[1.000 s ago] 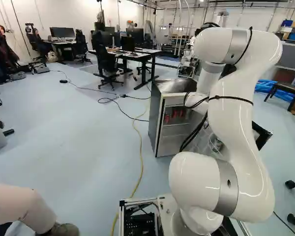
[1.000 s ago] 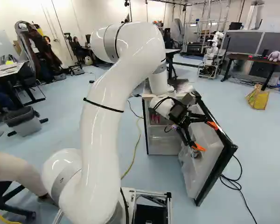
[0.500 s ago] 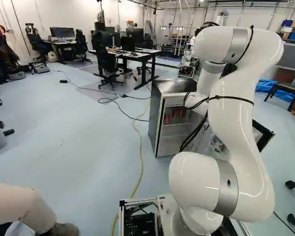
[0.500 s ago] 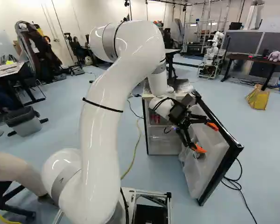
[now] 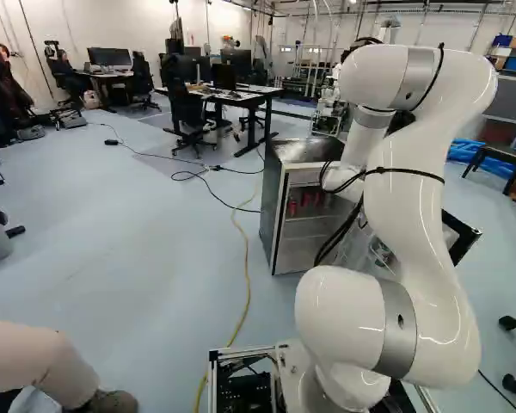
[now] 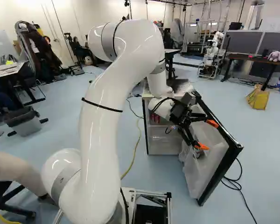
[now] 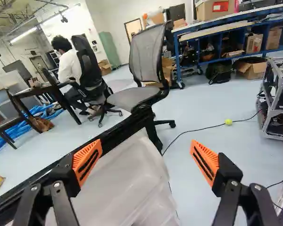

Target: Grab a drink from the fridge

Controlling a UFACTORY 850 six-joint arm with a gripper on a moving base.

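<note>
pale blue floor [image 5: 138,232] spreads around the open fridge [image 5: 272,206], its door [image 6: 207,163] swung out to your right. your gripper [image 7: 146,144] stands wide open by the door's inner side, holding nothing. the red cans [image 5: 306,199] are inside the cabinet, left of the gripper in the right base view; it aims away from them, so you probably need to turn it leftward before reaching in.

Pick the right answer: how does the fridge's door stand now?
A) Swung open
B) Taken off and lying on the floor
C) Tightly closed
A: the door stands angled out from the fridge, leaving red items inside in view.
</note>
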